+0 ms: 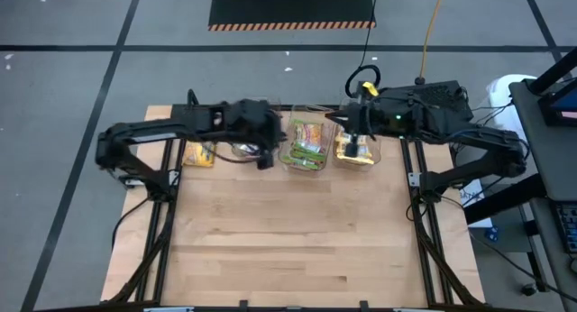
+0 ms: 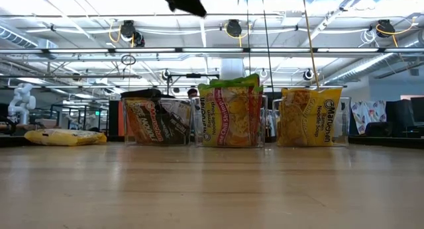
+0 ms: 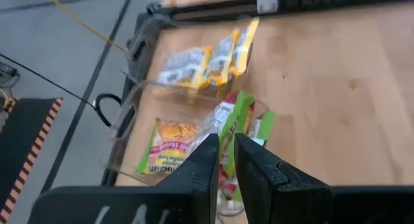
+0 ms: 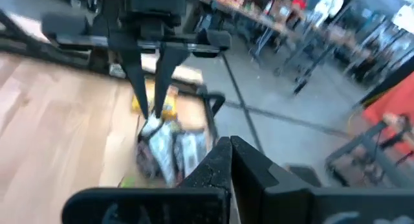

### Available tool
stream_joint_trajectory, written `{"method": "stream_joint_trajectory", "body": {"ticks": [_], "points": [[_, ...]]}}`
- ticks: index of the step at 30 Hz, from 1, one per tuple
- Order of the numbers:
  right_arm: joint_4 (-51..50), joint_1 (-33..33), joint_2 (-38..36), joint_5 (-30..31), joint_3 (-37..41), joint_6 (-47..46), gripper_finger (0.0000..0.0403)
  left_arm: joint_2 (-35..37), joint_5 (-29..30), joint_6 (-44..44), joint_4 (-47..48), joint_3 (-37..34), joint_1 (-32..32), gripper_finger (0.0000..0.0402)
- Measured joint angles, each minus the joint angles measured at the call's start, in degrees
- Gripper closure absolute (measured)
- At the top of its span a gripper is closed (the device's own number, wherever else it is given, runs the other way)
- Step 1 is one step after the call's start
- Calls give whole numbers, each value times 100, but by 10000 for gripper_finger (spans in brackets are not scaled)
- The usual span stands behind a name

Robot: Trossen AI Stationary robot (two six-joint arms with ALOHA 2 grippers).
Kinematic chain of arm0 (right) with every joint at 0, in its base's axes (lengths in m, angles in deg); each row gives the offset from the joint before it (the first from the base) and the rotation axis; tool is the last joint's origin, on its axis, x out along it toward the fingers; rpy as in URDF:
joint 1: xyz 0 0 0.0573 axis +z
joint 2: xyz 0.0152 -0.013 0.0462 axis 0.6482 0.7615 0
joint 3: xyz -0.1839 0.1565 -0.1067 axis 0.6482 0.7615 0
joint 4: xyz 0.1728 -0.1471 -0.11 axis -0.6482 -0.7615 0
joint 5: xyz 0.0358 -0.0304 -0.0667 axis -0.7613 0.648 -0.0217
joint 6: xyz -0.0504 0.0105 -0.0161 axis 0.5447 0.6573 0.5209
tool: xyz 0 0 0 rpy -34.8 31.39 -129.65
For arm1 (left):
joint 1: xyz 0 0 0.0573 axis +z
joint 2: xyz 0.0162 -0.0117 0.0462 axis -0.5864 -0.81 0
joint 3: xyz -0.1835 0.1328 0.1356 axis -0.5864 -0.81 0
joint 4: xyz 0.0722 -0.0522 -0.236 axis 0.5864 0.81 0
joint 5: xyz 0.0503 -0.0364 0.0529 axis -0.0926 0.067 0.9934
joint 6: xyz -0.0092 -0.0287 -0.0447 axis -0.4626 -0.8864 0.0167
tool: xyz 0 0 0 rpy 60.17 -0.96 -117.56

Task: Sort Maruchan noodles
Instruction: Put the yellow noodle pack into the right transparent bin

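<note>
Three clear bins are standing in a row along the bench's [image 1: 288, 249] far edge, and I am moving over them with both arms. My left gripper [image 3: 223, 141] is moving at a slant above the bin [image 2: 128, 103] nearest the far left corner, just over the black-and-red noodle packets [image 2: 156, 123] in it. Its fingers are parting by only a narrow slit, and I am seeing nothing between them. My right gripper [image 4: 229, 145] is moving above the bin [image 2: 345, 120] at the row's other end, with its fingers pressing together on nothing. The yellow packets [image 2: 311, 116] are standing upright in that bin. The lime-green and pink packets [image 2: 232, 113] are filling the middle bin [image 2: 265, 123]. One more yellow packet [image 1: 198, 154] is lying flat on the bench by the far left corner, outside the bins.
</note>
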Motion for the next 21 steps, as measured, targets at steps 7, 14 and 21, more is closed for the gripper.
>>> {"method": "stream_joint_trajectory", "body": {"ticks": [7, 14, 21], "points": [[1632, 0, 618, -24, -86, 490, 403, 992, 38, -340, 965, 0, -9, 346], [2456, -2, 990, -454, -160, 537, 403, 2008, 187, -690, 1821, -200, -23, 345], [2425, 39, 1044, -612, -157, 467, 403, 3194, 307, -1484, 2955, -1086, -24, 346]]}}
